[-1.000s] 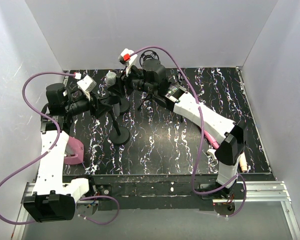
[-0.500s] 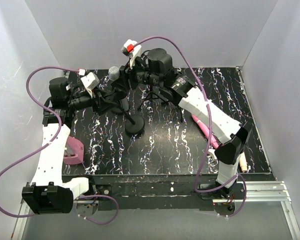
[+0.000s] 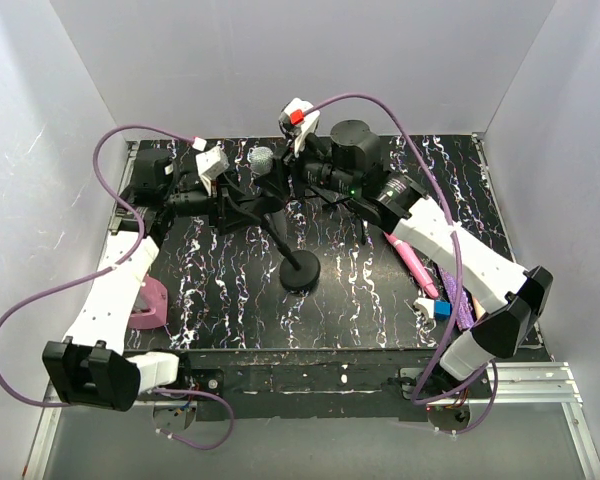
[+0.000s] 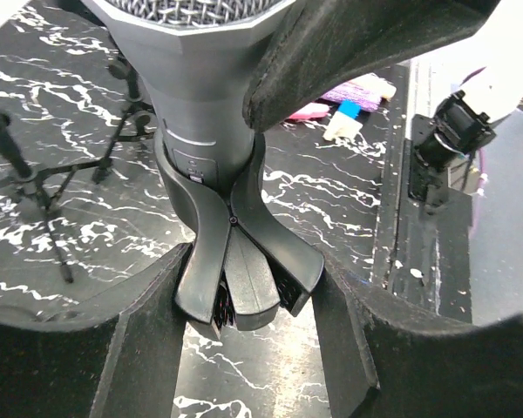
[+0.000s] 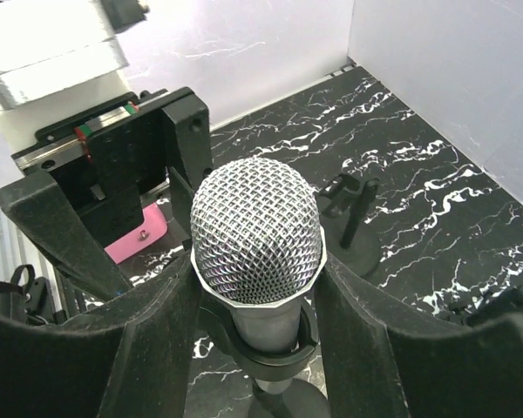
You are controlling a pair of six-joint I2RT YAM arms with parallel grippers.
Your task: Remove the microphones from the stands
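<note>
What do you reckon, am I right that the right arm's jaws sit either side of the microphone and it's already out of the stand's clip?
Not quite. The right gripper does have its jaws either side of the microphone, but the microphone is not out. The left wrist view shows its body seated in the clip of the stand.

I see plain white walls (image 3: 310, 60) on 3 sides. Bench (image 3: 360, 300) top's black w/ white marbling, evenly lit.

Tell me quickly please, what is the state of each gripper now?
Left gripper: closed on the stand clip, below the microphone.
Right gripper: closed on the microphone body, just under its mesh head.
</note>
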